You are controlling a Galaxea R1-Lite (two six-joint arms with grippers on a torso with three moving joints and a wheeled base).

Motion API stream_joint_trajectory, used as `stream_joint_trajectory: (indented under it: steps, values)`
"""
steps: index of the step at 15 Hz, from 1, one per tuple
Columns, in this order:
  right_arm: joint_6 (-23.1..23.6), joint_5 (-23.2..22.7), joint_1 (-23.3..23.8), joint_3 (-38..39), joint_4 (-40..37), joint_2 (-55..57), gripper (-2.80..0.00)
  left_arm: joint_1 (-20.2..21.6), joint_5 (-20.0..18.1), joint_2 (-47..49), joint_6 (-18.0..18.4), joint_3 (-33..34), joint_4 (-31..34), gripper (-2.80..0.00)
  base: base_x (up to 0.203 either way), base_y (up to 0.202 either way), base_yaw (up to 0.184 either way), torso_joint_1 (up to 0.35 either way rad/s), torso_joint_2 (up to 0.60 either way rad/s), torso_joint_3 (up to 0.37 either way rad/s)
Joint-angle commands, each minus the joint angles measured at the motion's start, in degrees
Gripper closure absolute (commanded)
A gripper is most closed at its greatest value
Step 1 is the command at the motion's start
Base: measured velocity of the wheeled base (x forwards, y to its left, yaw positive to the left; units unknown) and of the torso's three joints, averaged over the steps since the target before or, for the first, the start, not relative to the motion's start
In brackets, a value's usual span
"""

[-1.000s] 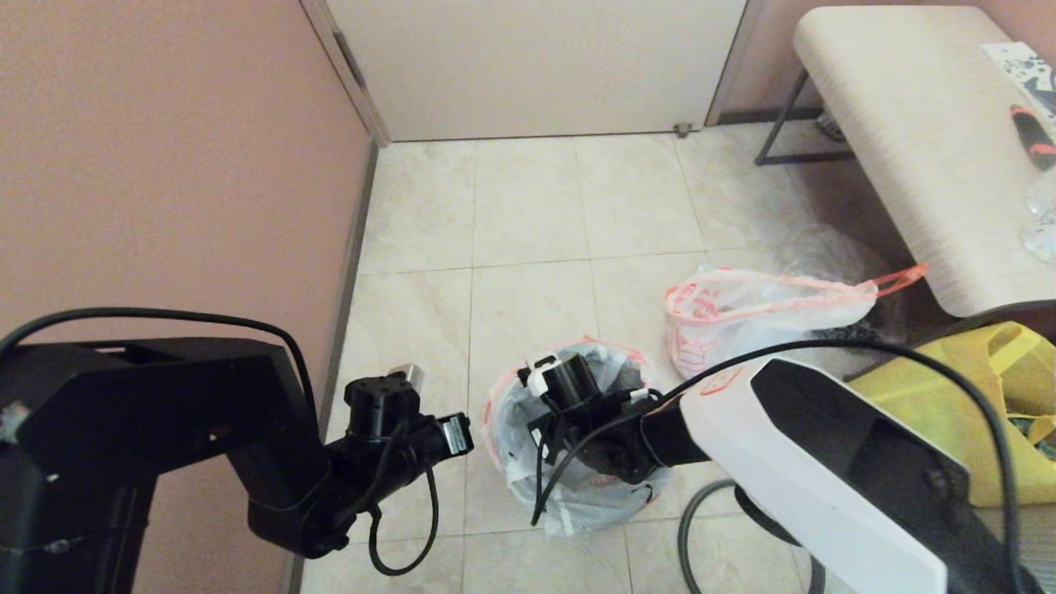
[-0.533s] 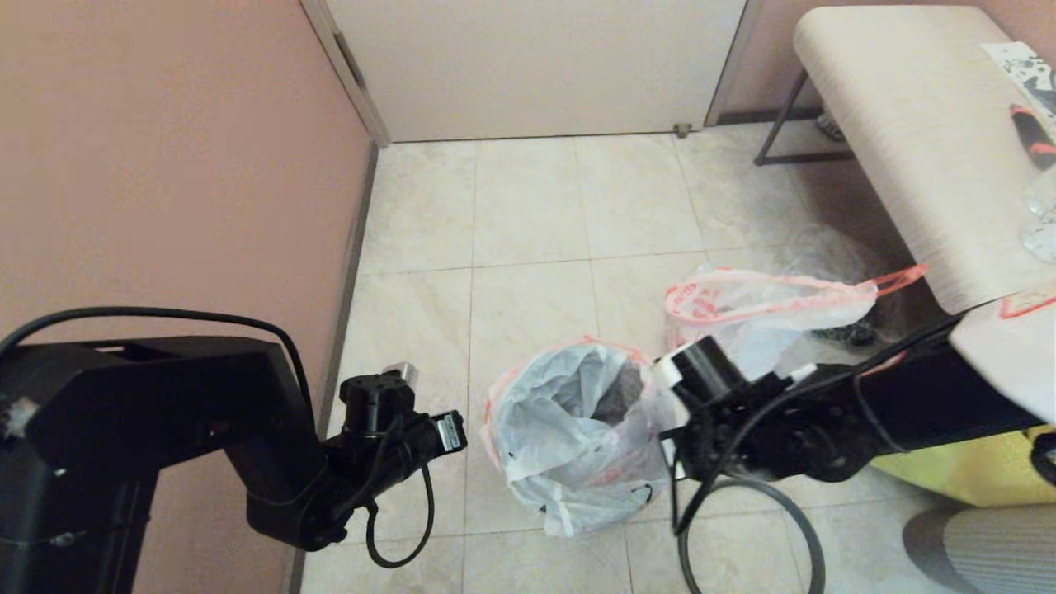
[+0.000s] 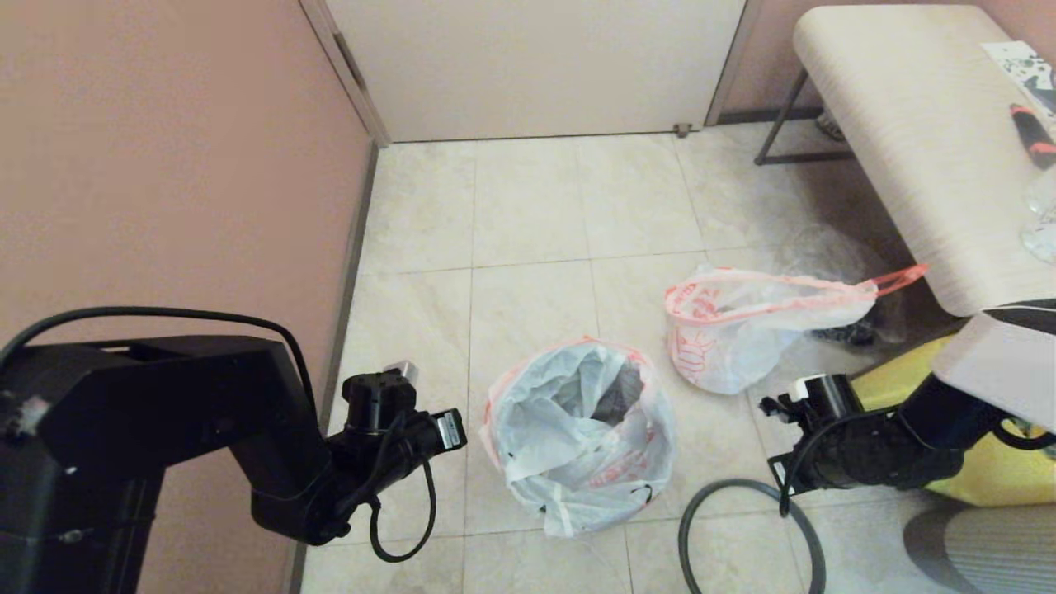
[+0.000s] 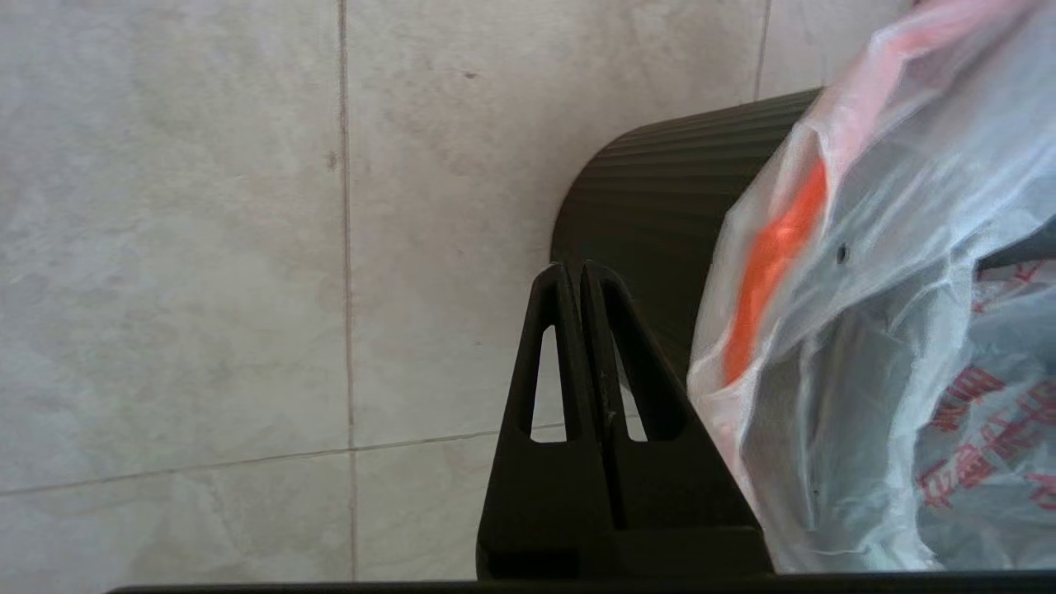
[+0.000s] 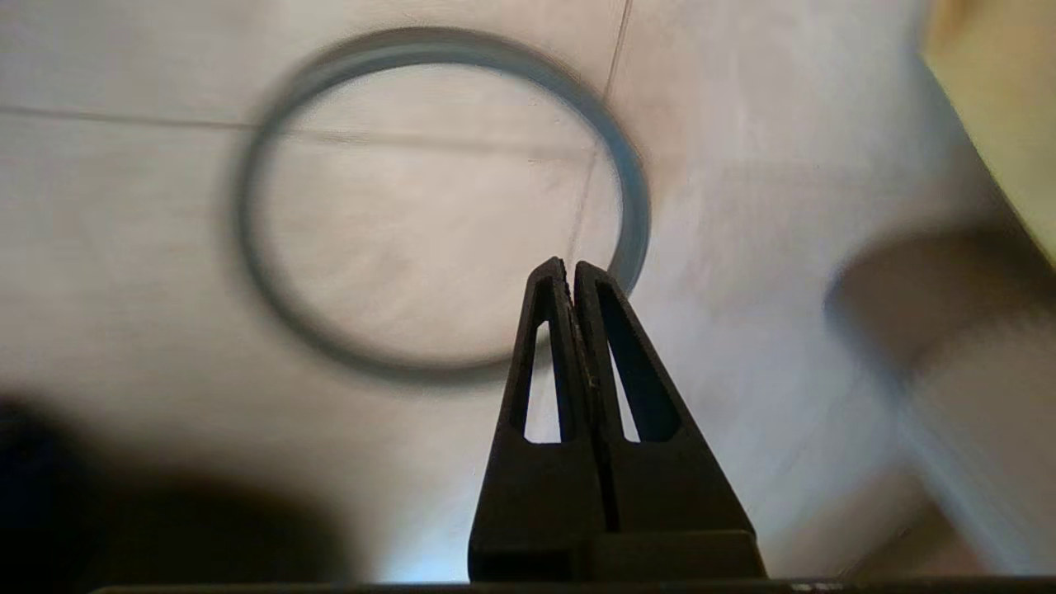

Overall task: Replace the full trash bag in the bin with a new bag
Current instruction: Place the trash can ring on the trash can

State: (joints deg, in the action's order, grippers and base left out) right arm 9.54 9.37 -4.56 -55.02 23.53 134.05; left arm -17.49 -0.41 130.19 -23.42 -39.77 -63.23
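Two tools, both pinched together, empty: left tool (image 4: pixel 582 276) beside bin (image 4: pixel 652 239), right tool (image 5: pixel 569 272) over hoop (image 5: pixel 627 206). We risk loose bag (image 3: pixel 577 429) slipping if hoop lands crooked.

The bin (image 4: pixel 652 223) shows black with fine ribbing, and the new bag (image 3: pixel 577 429) draped over it is translucent white with orange-red print and a pink-orange hem. At right of centre, a matching white bag (image 3: pixel 742 330) carries an orange-red drawing. Lower right: a dark grey hoop (image 5: pixel 437 206), probably, on cream marbled tiles (image 3: pixel 528 206), beside something yellow (image 3: pixel 998 487).
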Motion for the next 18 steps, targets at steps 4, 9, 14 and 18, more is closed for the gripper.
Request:
stream_joint_trajectory:
  steps: [4,9,14,18]
  values:
    - [10.56,-5.94,5.30,-14.62,4.97,21.95,0.00,0.08,-0.02,0.33,-0.22,-0.82,-0.31,0.00,0.000,0.000,0.000,0.000,0.00,0.000]
    - [12.58,-6.29,5.79,-23.85,2.78,28.85,-2.80,0.18,-0.02,0.68,-0.22,-1.18,-0.31,0.00,0.000,0.000,0.000,0.000,0.00,0.000]
    - [13.63,-5.98,6.16,-30.18,1.90,33.12,-2.80,0.19,-0.02,0.59,-0.15,-1.03,-0.57,0.00,0.000,0.000,0.000,0.000,0.00,0.000]
    - [15.33,-5.85,6.85,-32.17,1.95,34.61,0.00,0.18,0.41,0.68,-0.14,-1.01,-0.75,0.00,0.000,0.000,0.000,0.000,0.00,0.000]
